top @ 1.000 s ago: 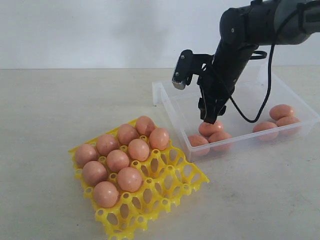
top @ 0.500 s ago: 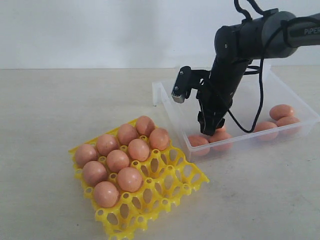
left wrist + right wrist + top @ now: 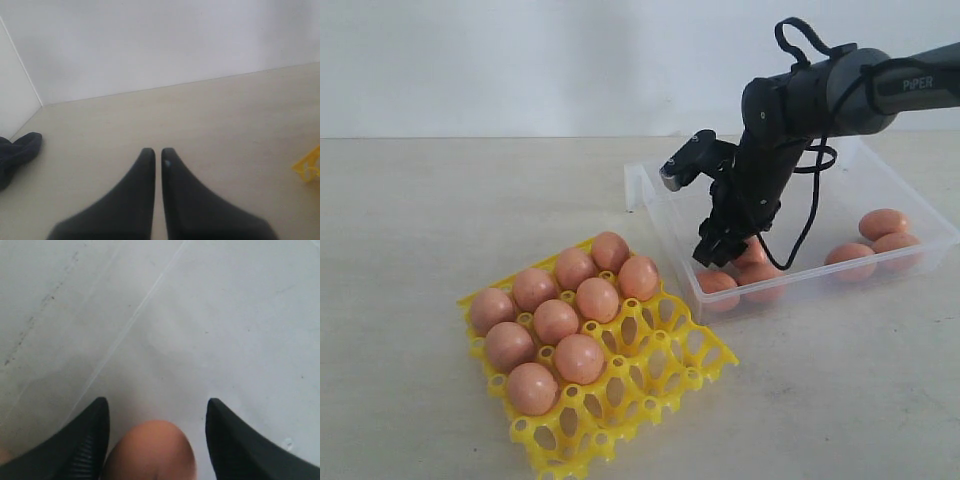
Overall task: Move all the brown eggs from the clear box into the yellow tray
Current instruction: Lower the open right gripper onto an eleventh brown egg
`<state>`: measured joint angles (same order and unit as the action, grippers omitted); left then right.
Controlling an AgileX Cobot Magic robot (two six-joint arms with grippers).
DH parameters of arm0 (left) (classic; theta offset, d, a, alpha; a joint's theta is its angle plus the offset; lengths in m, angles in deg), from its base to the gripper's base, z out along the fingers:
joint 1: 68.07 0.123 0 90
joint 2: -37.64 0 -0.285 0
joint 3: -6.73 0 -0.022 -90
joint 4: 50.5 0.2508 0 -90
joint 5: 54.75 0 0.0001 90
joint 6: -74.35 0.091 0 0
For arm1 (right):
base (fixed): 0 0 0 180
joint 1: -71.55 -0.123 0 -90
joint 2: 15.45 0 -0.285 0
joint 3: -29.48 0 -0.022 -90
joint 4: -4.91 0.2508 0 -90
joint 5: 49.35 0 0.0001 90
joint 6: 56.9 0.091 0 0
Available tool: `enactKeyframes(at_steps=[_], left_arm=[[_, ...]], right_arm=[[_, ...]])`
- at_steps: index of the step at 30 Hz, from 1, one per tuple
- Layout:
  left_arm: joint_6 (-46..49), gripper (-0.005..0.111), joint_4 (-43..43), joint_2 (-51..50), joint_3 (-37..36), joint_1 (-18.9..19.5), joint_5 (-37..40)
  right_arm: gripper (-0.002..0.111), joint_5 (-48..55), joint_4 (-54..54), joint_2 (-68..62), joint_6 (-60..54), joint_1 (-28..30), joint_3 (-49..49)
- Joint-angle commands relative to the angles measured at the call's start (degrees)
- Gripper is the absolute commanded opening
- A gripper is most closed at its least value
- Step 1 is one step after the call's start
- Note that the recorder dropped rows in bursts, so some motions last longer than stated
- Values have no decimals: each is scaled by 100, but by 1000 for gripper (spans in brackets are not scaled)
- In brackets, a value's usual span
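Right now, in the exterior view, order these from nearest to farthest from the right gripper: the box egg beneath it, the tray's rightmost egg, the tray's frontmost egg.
1. Box egg, just beneath the right gripper.
2. Rightmost tray egg, left of it.
3. Frontmost tray egg, far front-left.

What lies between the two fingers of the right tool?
A brown egg, in the right wrist view. The right tool is open, and a little of the box floor shows between the egg and one finger.
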<state>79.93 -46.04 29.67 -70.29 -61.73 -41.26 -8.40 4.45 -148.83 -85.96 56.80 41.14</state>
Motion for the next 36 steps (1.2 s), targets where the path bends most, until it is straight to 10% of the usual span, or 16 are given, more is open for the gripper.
enactKeyframes(at_steps=[1, 6, 36], left_arm=[[-18, 4, -11, 18, -20, -27, -19], [-18, 4, -11, 18, -20, -27, -19], [-18, 4, -11, 18, -20, -27, -19]], right_arm=[[52, 28, -86, -103, 376, 47, -27], [0, 54, -178, -103, 625, 47, -27], [10, 572, -178, 84, 2168, 47, -27]])
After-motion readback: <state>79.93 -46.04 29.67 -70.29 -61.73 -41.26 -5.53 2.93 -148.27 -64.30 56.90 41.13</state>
